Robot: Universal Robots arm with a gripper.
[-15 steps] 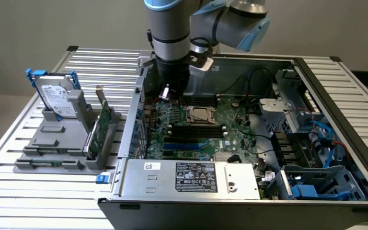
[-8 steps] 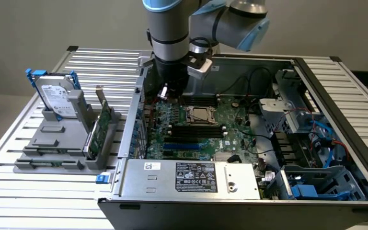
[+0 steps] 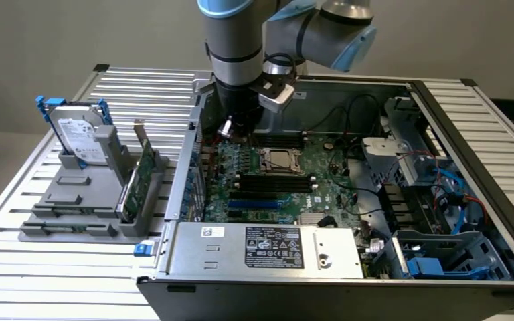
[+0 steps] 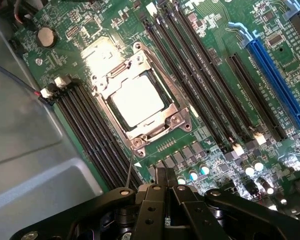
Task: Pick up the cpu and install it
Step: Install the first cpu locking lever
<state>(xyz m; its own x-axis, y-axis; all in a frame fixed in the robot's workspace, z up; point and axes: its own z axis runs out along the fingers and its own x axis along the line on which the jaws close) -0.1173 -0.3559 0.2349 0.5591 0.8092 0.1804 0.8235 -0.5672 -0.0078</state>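
Note:
The cpu point(image 4: 135, 101), a flat square chip with a shiny silver top, lies inside the square metal-framed socket point(image 4: 176, 121) on the green motherboard point(image 4: 215, 75). In the exterior view the socket point(image 3: 281, 160) sits mid-board inside the open computer case. My gripper point(image 4: 165, 174) hovers above the board a short way off from the socket, its black fingers shut together with nothing between them. In the exterior view the gripper point(image 3: 230, 128) hangs over the board's back corner near the case wall, on the exterior view's left of the socket.
Black memory slots point(image 4: 190, 65) flank the socket, and a blue slot point(image 4: 277, 80) lies beyond them. A thin metal rod point(image 4: 130, 172) rises beside my fingers. A grey case wall point(image 4: 35, 150) stands close by. Outside the case, a hard drive point(image 3: 78, 137) stands in a grey holder point(image 3: 69, 200).

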